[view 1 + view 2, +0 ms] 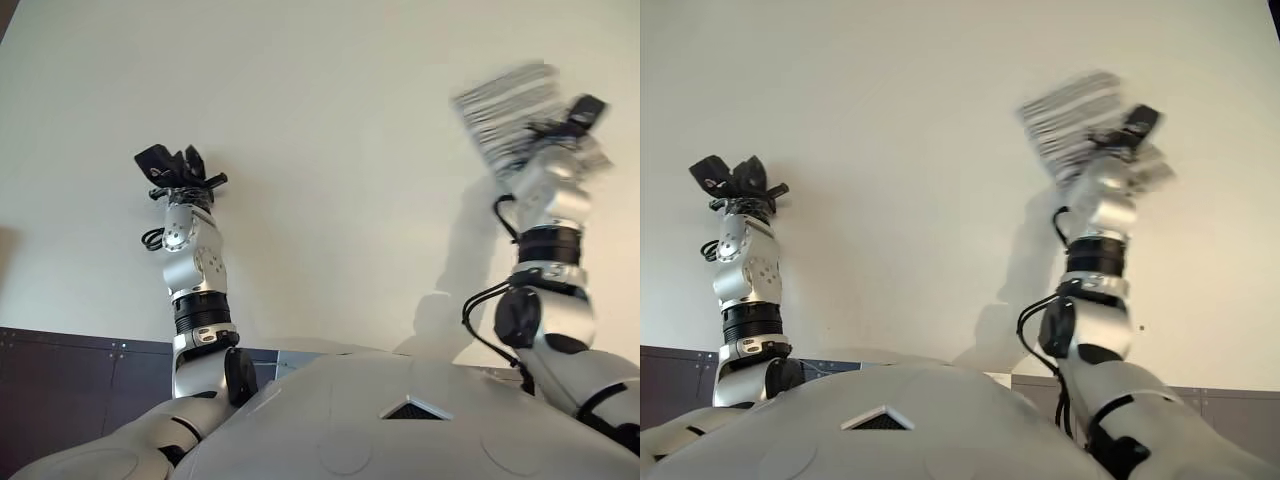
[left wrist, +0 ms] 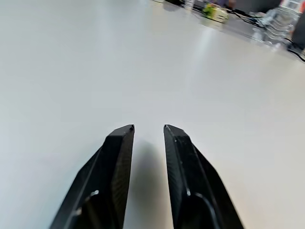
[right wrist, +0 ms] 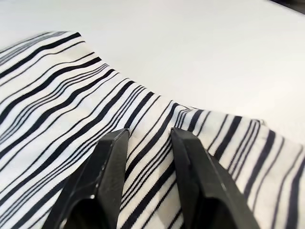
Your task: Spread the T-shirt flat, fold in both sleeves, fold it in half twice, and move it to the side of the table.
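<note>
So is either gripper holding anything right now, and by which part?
The right gripper pinches the striped T-shirt at a raised fold near its edge; left gripper holds nothing.

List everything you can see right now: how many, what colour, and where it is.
T-shirt: one, white with black stripes, on the table at the right gripper.
table: one, white, under everything.
bottles: clear, at the table's edge ahead of the left gripper; count unclear.
green item: one, yellow-green, on that same edge; too blurred to identify.
cables: black, between the green item and the bottles.
panels: dark brown, along the table's edge nearest the robot.
left gripper: one, black, over bare table, open and empty.
right gripper: one, black, on the T-shirt.
</note>
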Available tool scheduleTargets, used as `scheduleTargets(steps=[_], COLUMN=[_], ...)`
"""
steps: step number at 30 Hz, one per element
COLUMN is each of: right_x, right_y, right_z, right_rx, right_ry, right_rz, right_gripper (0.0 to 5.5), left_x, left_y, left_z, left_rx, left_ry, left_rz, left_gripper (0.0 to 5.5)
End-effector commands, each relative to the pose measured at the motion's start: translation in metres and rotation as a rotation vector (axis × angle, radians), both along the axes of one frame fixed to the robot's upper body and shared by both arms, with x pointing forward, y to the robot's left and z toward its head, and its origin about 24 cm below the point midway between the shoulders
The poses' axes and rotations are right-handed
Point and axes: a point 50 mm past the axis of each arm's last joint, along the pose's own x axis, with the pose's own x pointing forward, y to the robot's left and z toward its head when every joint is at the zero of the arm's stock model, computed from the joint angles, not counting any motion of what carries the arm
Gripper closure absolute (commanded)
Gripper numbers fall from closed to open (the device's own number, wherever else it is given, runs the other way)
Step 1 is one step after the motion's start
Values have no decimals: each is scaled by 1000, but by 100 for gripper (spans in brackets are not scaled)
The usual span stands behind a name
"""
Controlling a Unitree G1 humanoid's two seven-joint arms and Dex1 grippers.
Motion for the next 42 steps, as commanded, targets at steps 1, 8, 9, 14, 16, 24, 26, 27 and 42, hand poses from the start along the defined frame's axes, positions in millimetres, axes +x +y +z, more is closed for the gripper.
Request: scheduleTargets(steps=[1,8,9,14,16,24,26,27,42], right_x=[-20,6,13,68,68,46,43,41,16], right_y=[-24,-23,-19,77,127,201,207,208,201], right_z=[-20,9,20,147,163,132,132,133,123], right_rx=[86,-80,-139,-548,-542,-423,-398,-394,-339], right_ry=[68,-70,-108,-595,-705,-676,-692,-699,-669], right_rz=[-253,-103,-54,450,614,873,904,902,701], right_gripper=[389,389,389,389,389,371,336,320,249], left_x=[8,32,37,84,88,78,78,79,69], left_y=[-2,-21,-25,-65,-90,-144,-149,-151,-190], left_z=[1,28,35,115,148,167,168,168,170], left_rx=[-16,70,80,101,129,183,215,218,233], left_ry=[-23,-131,-160,-423,-534,-571,-579,-580,-542], left_rz=[134,66,51,-69,-148,-372,-398,-406,-686], left_gripper=[436,436,436,436,436,436,436,436,304])
